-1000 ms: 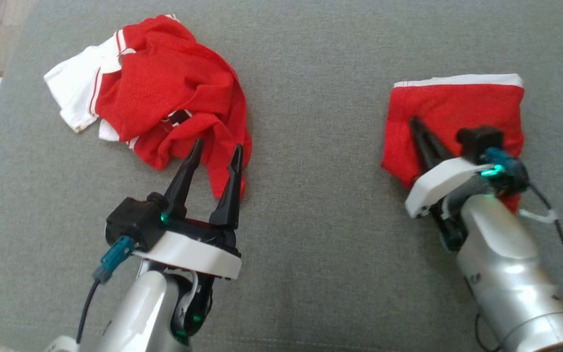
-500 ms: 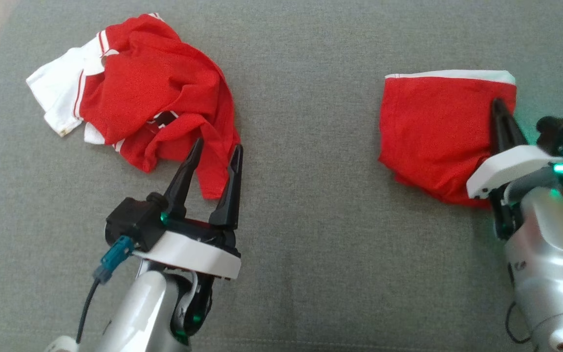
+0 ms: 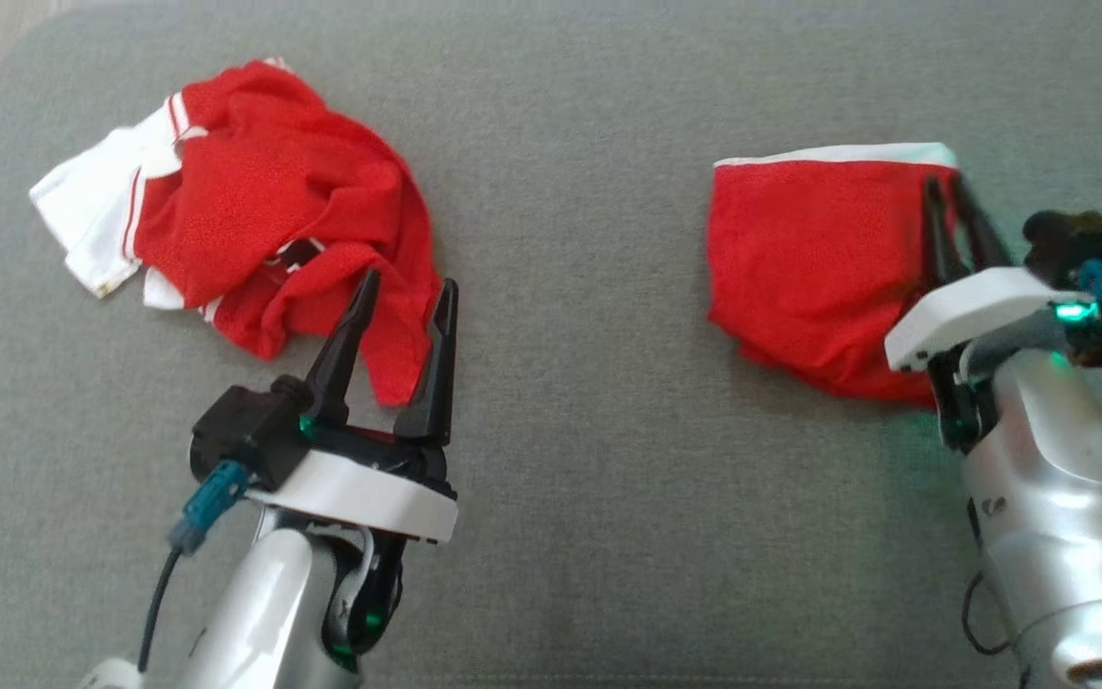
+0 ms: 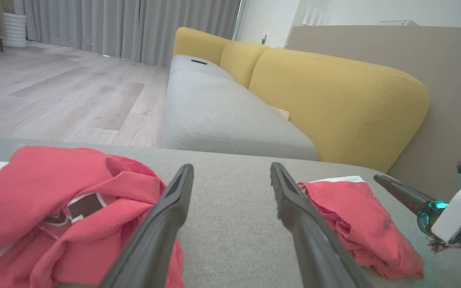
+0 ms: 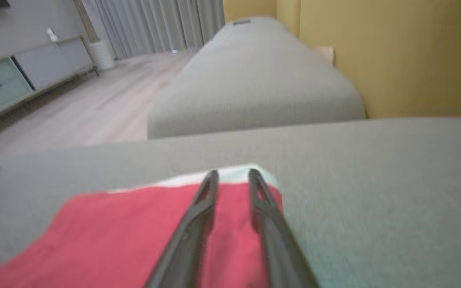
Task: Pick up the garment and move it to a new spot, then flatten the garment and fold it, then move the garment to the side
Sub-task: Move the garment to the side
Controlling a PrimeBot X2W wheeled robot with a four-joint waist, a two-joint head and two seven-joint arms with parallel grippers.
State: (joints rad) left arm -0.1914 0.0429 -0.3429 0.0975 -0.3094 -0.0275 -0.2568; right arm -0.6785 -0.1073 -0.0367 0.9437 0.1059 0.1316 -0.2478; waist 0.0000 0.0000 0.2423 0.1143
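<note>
One grey cushion point(image 3: 589, 287) carries everything. Upper left of the head frame: crumpled red-and-white shirt point(image 3: 264, 220), loose heap. Right side, above the middle: folded red garment point(image 3: 809, 258), lying flat, white band along its top edge. Left gripper point(image 3: 408, 282) at lower left, fingers spread wide, empty, tips over the shirt's lower edge. Right gripper point(image 3: 945, 187) at the right edge, fingers point(image 5: 198, 216) parted by a narrow gap over the folded garment's right edge, tips at the white band. No cloth visibly pinched between them.
</note>
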